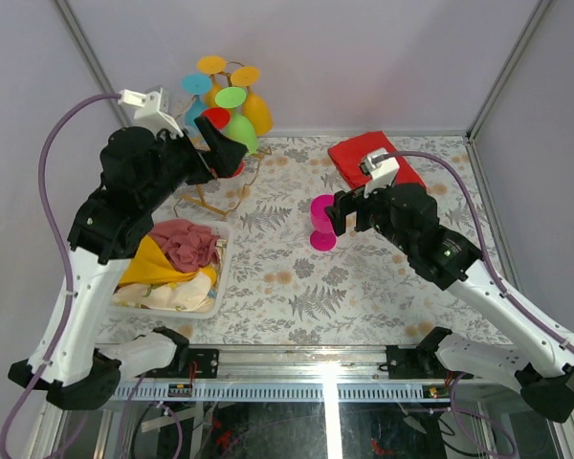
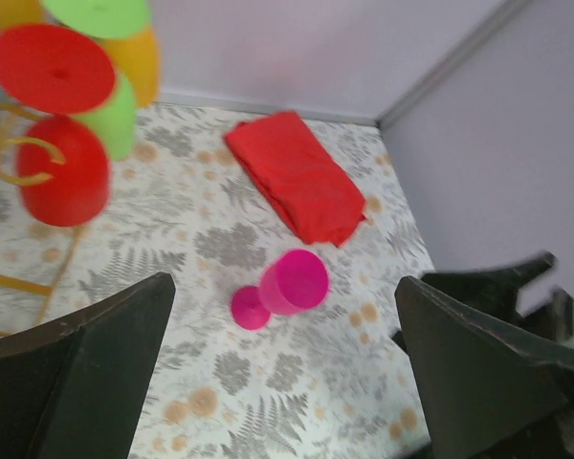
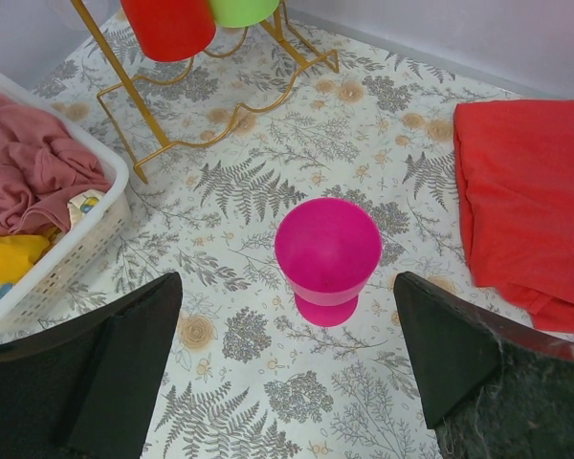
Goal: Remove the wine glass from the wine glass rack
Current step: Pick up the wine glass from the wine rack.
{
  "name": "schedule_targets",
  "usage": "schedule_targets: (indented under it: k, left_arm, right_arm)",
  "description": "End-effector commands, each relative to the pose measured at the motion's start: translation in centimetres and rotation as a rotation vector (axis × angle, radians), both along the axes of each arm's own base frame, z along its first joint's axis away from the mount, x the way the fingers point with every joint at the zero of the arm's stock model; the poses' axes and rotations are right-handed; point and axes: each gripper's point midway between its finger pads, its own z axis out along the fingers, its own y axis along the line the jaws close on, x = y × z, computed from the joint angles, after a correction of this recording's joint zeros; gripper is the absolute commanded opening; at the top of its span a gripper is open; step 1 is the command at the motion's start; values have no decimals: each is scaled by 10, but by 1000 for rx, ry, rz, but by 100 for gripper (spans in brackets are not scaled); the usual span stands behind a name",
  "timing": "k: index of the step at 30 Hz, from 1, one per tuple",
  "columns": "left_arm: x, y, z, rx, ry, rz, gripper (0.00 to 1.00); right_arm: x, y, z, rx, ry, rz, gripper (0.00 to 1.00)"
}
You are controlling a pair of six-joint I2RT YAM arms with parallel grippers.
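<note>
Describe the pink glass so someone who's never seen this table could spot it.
On the fern-patterned table, find the folded red cloth at the far right. Just left of it, toward the middle, the pink glass stands alone. It is the only magenta one, and the only one not hanging on the gold rack.

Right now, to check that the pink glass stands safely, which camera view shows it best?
The right wrist view: the pink glass sits in the centre, large, sharp and unblocked. The top view shows it small, and the left wrist view shows it farther off and slightly blurred.
</note>
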Motion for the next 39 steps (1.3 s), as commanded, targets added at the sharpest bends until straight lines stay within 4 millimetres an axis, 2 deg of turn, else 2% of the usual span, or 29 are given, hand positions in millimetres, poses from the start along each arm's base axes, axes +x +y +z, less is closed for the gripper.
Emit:
schedule_targets:
  k: [1,4,7,15,25,28,39]
  left_arm:
    - [25,29,-2,7,11,22,100]
    - [43,49,4,-41,8,39,100]
    - [56,61,10,-79,7,37,100]
    - [88,76,4,-167,42,18,100]
    - [110,77,1,-224,49,-7,93]
    - [117,78,-5,-231,65,0,87]
    - [131,81,-17,-253,91,20,80]
  right_arm:
    - [0,0,26,80,-58,-19,99]
    - [-3,-2,25,86,-44,-22,99]
    - [-4,-5,24,91,-41,-31,99]
    - [-8,-12,26,88,-47,-48,99]
    - [-15,-21,35,98,-68,-57,99]
    - [-17,-24,38,101,-68,-57,99]
    - [-22,-30,31,76,-39,-71,99]
